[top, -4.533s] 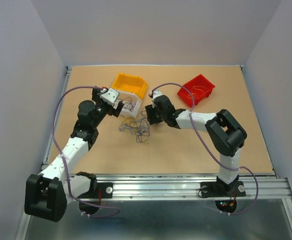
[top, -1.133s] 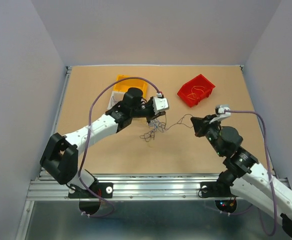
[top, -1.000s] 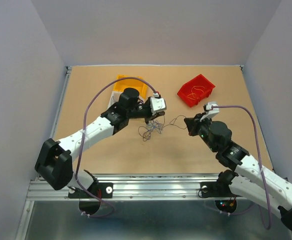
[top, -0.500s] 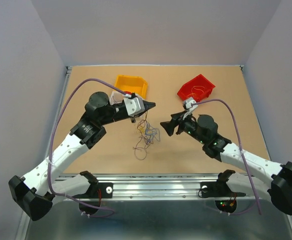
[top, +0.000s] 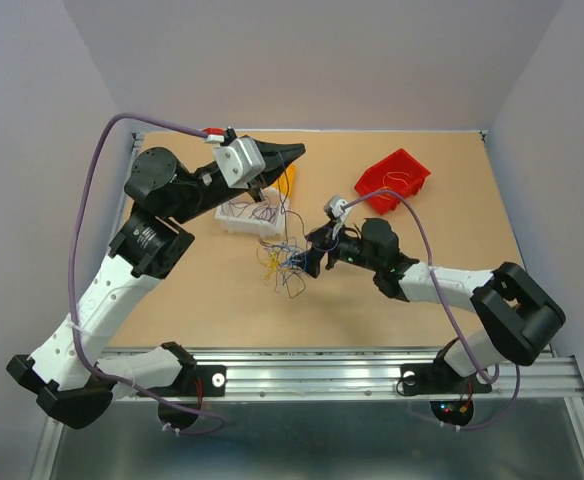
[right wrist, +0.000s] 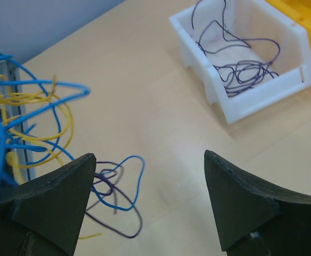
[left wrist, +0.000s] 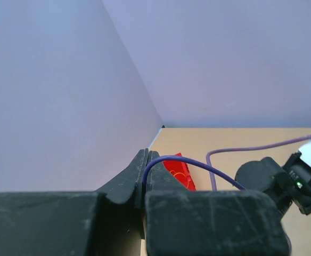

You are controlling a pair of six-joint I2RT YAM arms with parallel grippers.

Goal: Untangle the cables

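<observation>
My left gripper [left wrist: 145, 156] is pinched closed on a purple strand [left wrist: 169, 157]. My right gripper [right wrist: 147, 160] gapes empty, with the clump of cables [right wrist: 22, 114] just to its left. I would best pin that clump there and lift slowly.

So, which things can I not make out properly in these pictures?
Yellow bin: top view, mostly hidden behind the left gripper.
Purple wire: left wrist view, the gripped part hidden by the shut fingers.
Cable clump: right wrist view, blurred, cut off by the left edge.
Its single strands: top view, too thin to trace.
</observation>
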